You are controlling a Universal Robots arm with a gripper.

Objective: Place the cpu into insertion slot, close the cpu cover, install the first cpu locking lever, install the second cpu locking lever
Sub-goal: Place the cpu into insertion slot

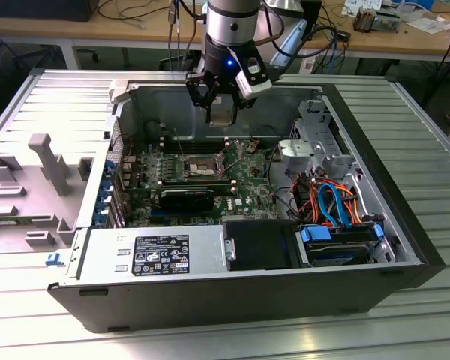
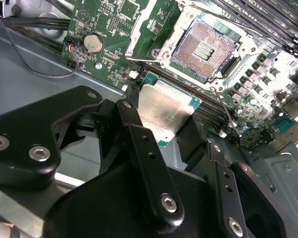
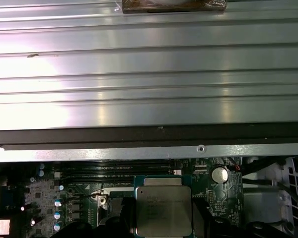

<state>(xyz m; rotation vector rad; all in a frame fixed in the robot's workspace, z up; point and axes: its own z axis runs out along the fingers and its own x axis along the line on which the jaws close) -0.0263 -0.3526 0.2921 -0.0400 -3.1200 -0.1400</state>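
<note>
My gripper [image 1: 221, 116] hangs above the open computer case, shut on the cpu [image 1: 222, 110], a flat silvery square chip. In the second wrist view the cpu [image 2: 164, 111] sits between the black fingers [image 2: 134, 124], held a short way off the insertion slot [image 2: 203, 47]. The slot's tan-gold contact field is bare inside its metal rim. The cpu cover [image 2: 141, 27] is swung open beside the socket. In the exterior view the insertion slot [image 1: 199, 166] lies on the green board, below and slightly to the exterior view's left of the gripper. The first wrist view shows the cpu [image 3: 164, 208] over the board.
The case wall [image 1: 172, 90] stands behind the gripper. Long black memory slots [image 2: 258, 29] and a coin battery [image 2: 93, 43] flank the socket. A power supply [image 1: 154, 255] sits at the front, and a drive bay with blue and orange cables [image 1: 334, 202] is on the exterior view's right.
</note>
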